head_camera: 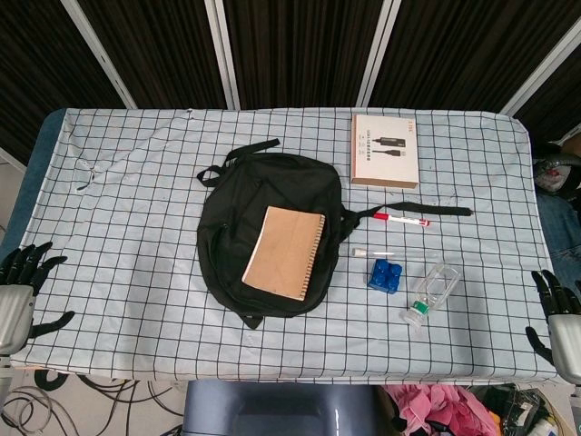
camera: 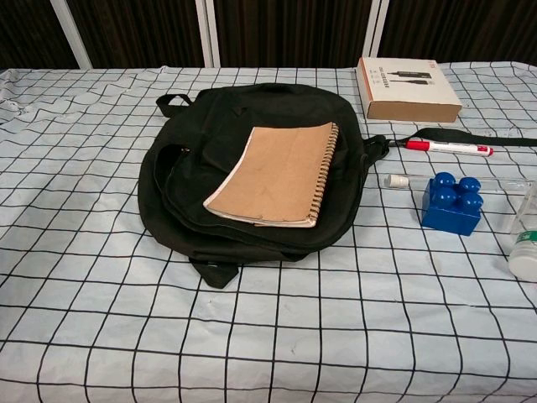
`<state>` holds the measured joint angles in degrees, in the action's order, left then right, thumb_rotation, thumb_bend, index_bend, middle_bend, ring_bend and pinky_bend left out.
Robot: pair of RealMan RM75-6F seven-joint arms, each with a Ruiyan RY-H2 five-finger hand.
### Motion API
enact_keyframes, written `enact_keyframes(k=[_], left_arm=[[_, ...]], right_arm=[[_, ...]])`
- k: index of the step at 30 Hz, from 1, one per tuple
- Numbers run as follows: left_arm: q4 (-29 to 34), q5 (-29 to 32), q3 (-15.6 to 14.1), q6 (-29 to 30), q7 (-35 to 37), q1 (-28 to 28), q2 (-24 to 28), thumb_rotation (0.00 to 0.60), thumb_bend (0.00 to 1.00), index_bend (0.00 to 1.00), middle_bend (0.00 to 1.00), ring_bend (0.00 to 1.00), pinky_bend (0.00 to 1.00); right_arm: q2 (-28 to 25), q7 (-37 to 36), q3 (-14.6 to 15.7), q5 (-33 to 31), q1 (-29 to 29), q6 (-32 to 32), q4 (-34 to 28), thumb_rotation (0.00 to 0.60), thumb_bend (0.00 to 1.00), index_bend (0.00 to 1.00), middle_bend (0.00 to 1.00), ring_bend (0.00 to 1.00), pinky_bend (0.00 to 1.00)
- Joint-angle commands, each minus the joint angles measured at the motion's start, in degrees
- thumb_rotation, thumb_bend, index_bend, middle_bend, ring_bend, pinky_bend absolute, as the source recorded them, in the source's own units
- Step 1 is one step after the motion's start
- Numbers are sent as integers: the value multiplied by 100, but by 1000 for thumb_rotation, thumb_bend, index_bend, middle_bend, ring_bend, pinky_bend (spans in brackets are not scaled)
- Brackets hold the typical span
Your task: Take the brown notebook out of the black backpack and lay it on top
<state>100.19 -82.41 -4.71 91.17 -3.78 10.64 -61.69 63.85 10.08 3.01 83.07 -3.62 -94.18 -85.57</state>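
The brown spiral notebook [head_camera: 285, 252] [camera: 275, 175] lies flat on top of the black backpack [head_camera: 263, 195] [camera: 185, 159] in the middle of the checked table. My left hand [head_camera: 16, 295] is at the table's near left corner, far from the bag, fingers spread and holding nothing. My right hand [head_camera: 558, 313] shows at the near right edge, also spread and empty. The chest view shows neither hand.
A brown flat box [head_camera: 384, 150] [camera: 408, 88] lies behind the bag on the right. A red marker [head_camera: 404, 219] [camera: 448, 148], a small tube [head_camera: 372, 252], a blue block [head_camera: 385, 275] [camera: 453, 202] and a clear bottle [head_camera: 432, 292] [camera: 524, 243] lie right of the backpack.
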Motion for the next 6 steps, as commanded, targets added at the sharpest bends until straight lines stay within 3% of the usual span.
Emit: enact_keyframes(k=[1, 6], left_arm=[[-200, -21, 13, -5, 197, -145, -89, 600, 25, 181, 61, 0, 0], [-301, -48, 119, -55, 390, -197, -124, 600, 25, 178, 61, 0, 0]], right_arm=[[40, -65, -31, 52, 88, -69, 18, 600, 230, 21, 61, 199, 101], [93, -129, -112, 142, 183, -175, 101, 600, 231, 20, 55, 188, 101]])
